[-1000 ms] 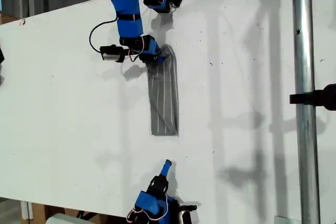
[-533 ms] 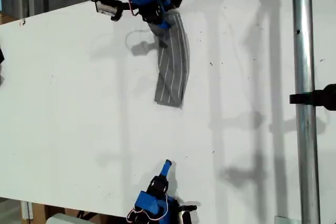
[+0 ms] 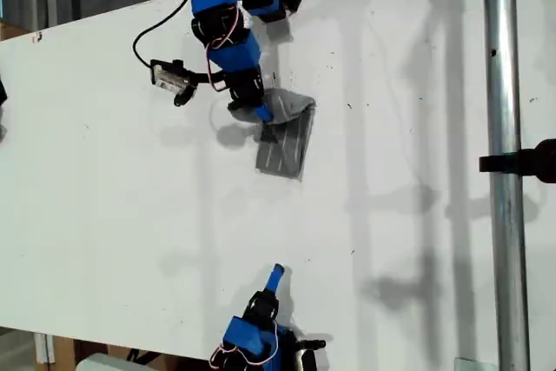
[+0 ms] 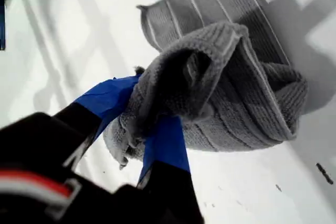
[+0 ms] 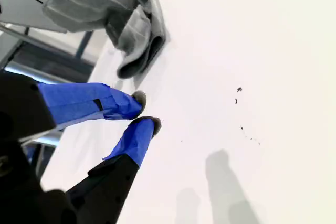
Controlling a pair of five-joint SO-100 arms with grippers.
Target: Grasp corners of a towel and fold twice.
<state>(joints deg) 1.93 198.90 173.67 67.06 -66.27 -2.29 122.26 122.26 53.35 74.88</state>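
First end effector [image 4: 149, 129] clamped on bunched end of towel [image 3: 285, 141], folded over on white desk [image 3: 113, 197], upper centre of exterior view. Second end effector [image 5: 146, 111] slightly parted, empty, well apart.

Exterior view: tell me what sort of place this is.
Probably a robotics lab bench: a bare white table, a metal pole beside it, and my first tool folding a towel.

My first gripper [image 4: 152, 129]: blue-taped fingers on black body, red wire behind. My second gripper [image 5: 143, 113]: blue fingers, grey fuzzy tips, black body behind.
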